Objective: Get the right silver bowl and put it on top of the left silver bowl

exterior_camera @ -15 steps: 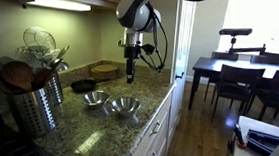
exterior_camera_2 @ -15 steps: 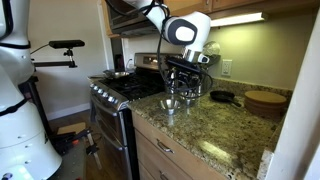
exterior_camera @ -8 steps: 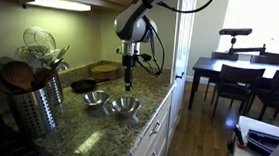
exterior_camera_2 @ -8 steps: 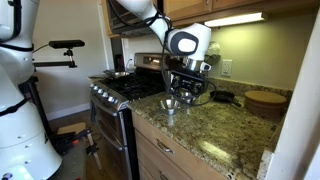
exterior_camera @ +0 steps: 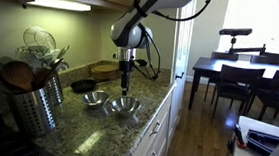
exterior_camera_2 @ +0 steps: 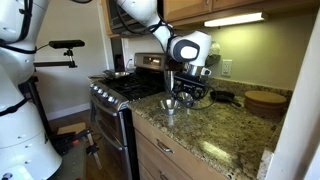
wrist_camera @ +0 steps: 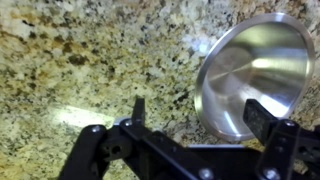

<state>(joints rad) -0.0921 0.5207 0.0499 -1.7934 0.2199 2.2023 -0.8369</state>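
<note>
Claw (wrist_camera: 195, 104): jaws apart, empty, above speckled granite surface (wrist_camera: 80, 60). Wide shallow shiny steel bowl (exterior_camera: 124, 108) partly below it; smaller rounded shiny steel bowl (exterior_camera: 95, 100) just beside.

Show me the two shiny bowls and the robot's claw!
right silver bowl (exterior_camera: 124, 107), in an exterior view, on its wide inside.
left silver bowl (exterior_camera: 95, 99), in an exterior view, on its inside.
gripper (exterior_camera: 123, 89), in an exterior view, between its fingertips.

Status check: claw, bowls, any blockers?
Claw open, empty, hovering near the bowls. Right silver bowl on counter, not gripped, beside left silver bowl. No obstruction seen.
</note>
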